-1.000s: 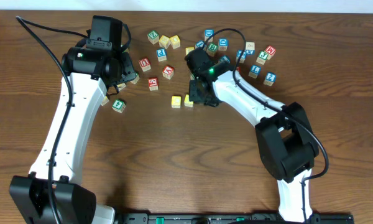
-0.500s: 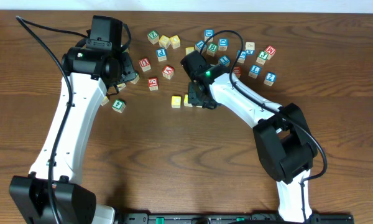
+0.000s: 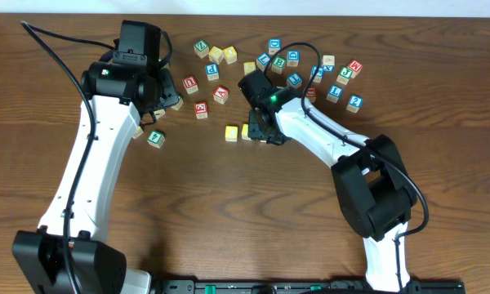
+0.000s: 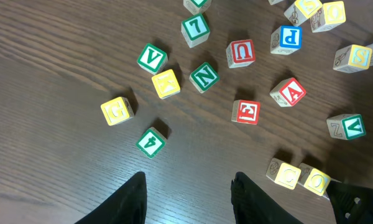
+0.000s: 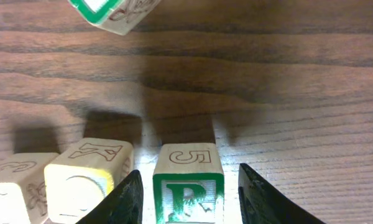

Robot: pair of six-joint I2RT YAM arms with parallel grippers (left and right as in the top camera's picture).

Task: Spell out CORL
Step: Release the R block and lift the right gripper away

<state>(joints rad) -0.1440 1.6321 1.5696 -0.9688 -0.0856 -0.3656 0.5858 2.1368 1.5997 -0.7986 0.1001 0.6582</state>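
In the right wrist view a white cube with a green R point(image 5: 188, 190) rests on the table between my right gripper's point(image 5: 188, 198) open fingers, a gap on each side. Just left of it stand a yellow-faced O cube point(image 5: 81, 186) and another yellow-faced cube point(image 5: 12, 186), in one row. Overhead, the two yellow cubes point(image 3: 231, 133) point(image 3: 247, 131) show beside the right gripper point(image 3: 260, 131), which hides the R cube. My left gripper point(image 4: 188, 190) hovers open over scattered cubes, holding nothing. A cube with a green L point(image 4: 194, 28) lies far up in the left wrist view.
Loose letter cubes lie scattered along the table's far side: red U point(image 4: 240, 52), red A point(image 4: 288, 92), green N point(image 4: 204, 76), green V point(image 4: 151, 58), green 4 point(image 4: 151, 142), yellow cube point(image 4: 117, 110). More blue and red cubes point(image 3: 335, 92) sit right of the right arm.
The right gripper has opened around the R cube, which now stands on the table beside the yellow cubes, and has shifted slightly left. The left arm has not moved.
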